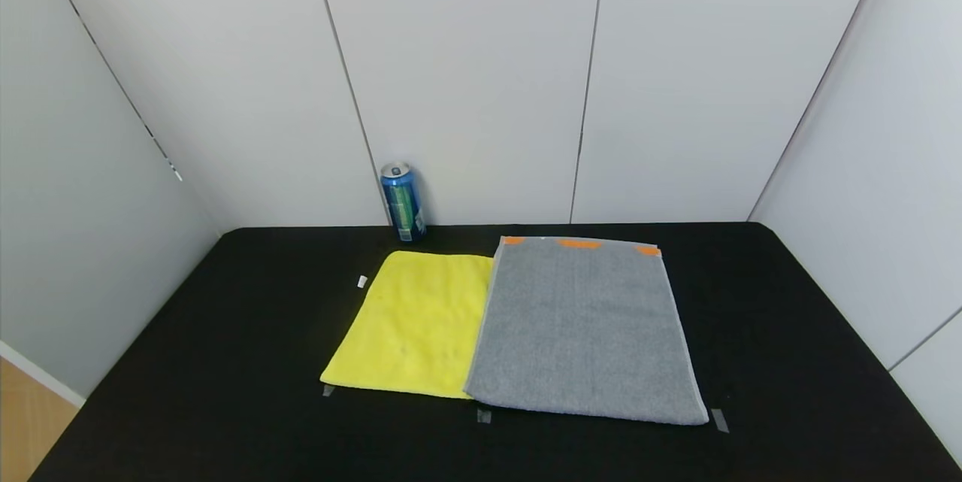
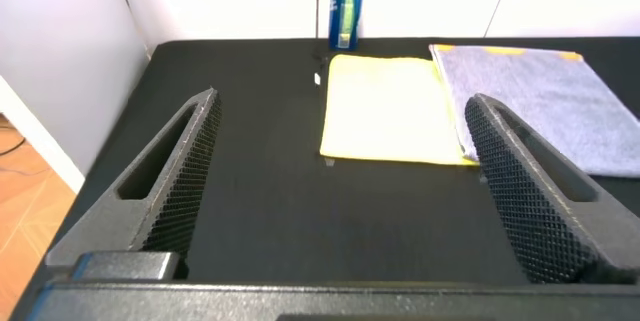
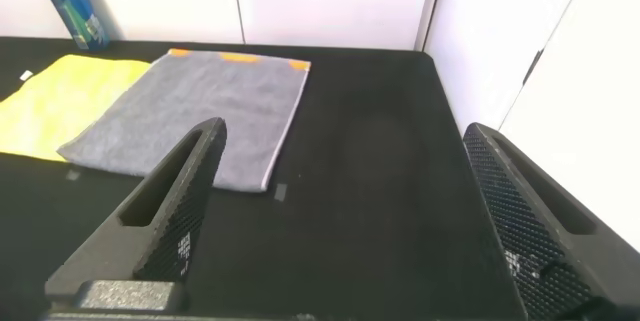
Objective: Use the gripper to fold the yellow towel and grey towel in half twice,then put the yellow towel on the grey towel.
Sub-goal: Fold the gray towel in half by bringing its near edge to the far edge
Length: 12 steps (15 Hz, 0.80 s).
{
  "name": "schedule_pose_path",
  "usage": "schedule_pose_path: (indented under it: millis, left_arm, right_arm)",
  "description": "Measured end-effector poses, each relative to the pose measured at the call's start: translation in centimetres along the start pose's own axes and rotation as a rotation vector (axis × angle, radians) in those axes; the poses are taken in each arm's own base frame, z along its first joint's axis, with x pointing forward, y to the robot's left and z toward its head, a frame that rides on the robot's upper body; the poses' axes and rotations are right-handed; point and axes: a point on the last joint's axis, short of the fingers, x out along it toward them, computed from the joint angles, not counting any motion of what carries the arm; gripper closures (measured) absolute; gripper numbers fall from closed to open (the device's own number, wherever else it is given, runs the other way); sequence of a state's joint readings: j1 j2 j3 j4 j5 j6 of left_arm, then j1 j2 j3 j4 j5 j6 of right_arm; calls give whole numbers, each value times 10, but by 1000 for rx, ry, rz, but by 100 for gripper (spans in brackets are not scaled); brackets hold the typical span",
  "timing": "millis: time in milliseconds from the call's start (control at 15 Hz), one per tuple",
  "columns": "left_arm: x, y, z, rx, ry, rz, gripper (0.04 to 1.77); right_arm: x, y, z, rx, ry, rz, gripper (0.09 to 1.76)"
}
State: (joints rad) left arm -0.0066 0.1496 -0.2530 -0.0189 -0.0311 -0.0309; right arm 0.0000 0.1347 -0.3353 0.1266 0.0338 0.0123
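We see a black cloth-covered table [image 1: 225,362] filling the lower part of the head view, its near edge cut off by the frame, with pale wall panels [image 1: 466,68] closing it in behind and at both sides.

On it the mid-grey terry towel [image 1: 582,328] lies flat and unfolded, orange patches along its far edge, a pale border down its sides. Its left edge overlaps the right edge of the bright yellow fluffy microfibre towel [image 1: 413,324], so that strip of yellow is hidden. The yellow one also lies flat and open, left of the grey.

Neither arm shows in the head view. In its wrist view the left gripper [image 2: 345,206] hovers over bare table on the near left, its two black textured fingers [image 2: 180,176] spread wide with nothing between them. The right gripper [image 3: 345,221] hovers over the table's near right, fingers [image 3: 170,211] equally wide and empty.

A blue drink can [image 1: 403,201] stands upright at the back wall, just behind the yellow towel. Small grey tape marks [image 1: 719,419] sit near the towels' front corners, and a tiny white tag [image 1: 361,281] lies beside the yellow towel; what it is we cannot tell.
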Motion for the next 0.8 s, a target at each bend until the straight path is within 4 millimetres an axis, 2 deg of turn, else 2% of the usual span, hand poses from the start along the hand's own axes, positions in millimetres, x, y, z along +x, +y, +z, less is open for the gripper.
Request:
schedule_pose_path:
  millis: [333,800]
  left_arm:
    - [26,-1,40,13,57,-30,9]
    - [93,-2,60,53,251,-95,9]
  right_arm:
    - [18,0,33,4,87,-5,14]
    - [65,-1,60,18,261,0,14]
